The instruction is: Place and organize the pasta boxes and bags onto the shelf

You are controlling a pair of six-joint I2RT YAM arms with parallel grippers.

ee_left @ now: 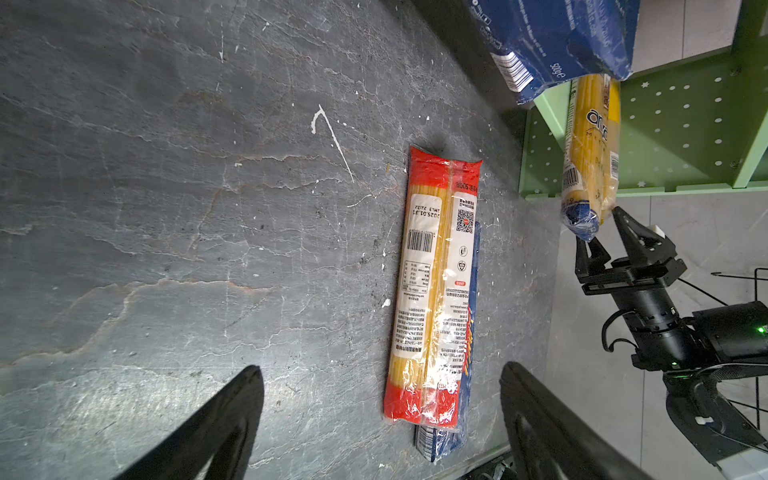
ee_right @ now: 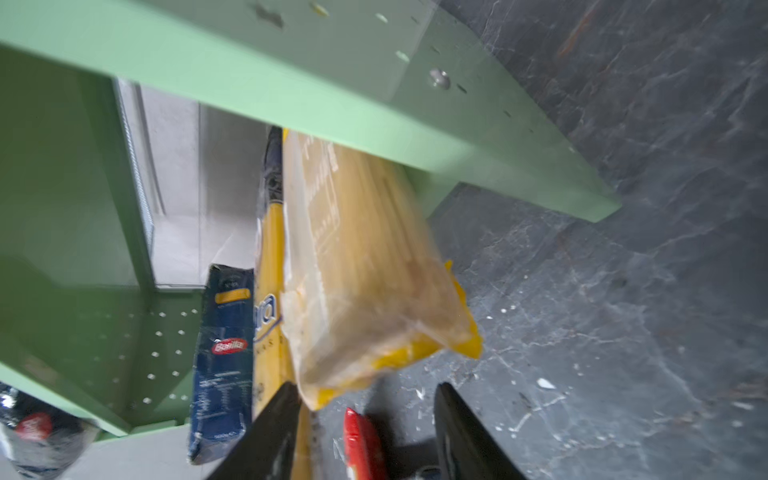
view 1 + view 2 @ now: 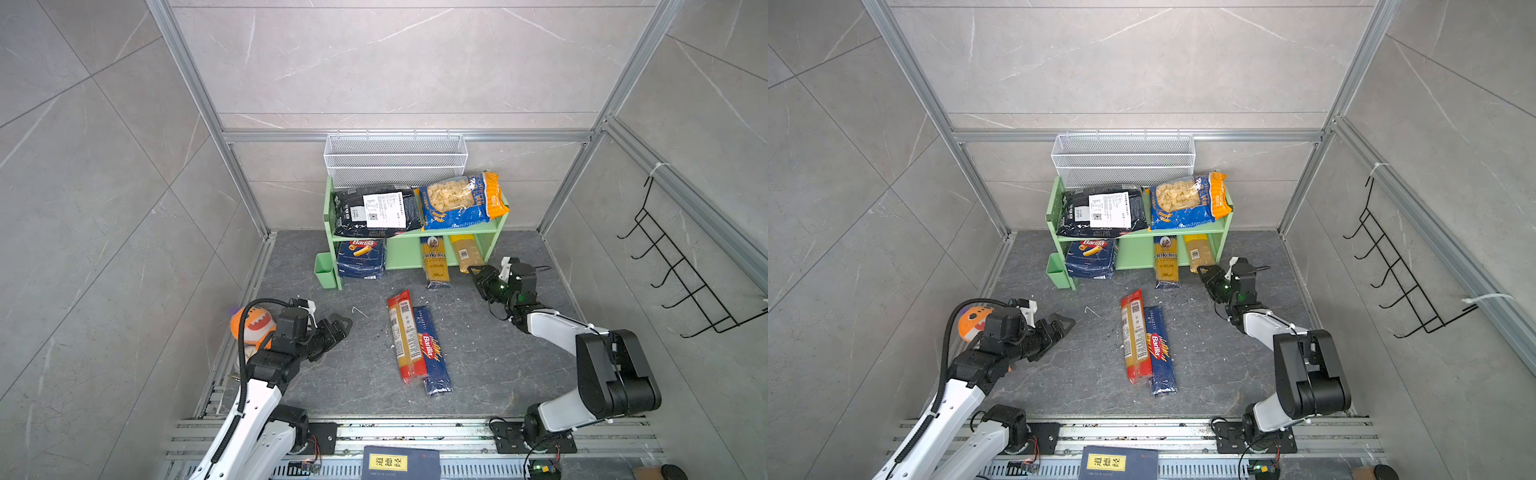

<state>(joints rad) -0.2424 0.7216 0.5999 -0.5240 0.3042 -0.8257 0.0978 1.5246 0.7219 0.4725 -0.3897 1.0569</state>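
Note:
The light green shelf (image 3: 401, 251) holds the black bag (image 3: 376, 210) and the blue-orange shell pasta bag (image 3: 459, 201) on its upper tier. Below stand the wide Barilla box (image 3: 360, 257), a yellow-blue spaghetti pack (image 3: 434, 262) and a yellow spaghetti pack (image 3: 469, 251), both sticking out the front. My right gripper (image 3: 473, 272) is open just off the yellow pack's (image 2: 365, 270) outer end, gripping nothing. On the floor a red spaghetti pack (image 3: 406, 336) lies against the narrow Barilla box (image 3: 432, 351). My left gripper (image 3: 343, 322) hovers open to their left, empty.
A small green cup (image 3: 325, 270) hangs on the shelf's left side. A white wire basket (image 3: 395, 160) sits behind the shelf. An orange plush shark (image 3: 253, 326) lies behind my left arm. A dark book (image 3: 401, 463) rests at the front rail, and a black wire rack (image 3: 681, 266) hangs on the right wall.

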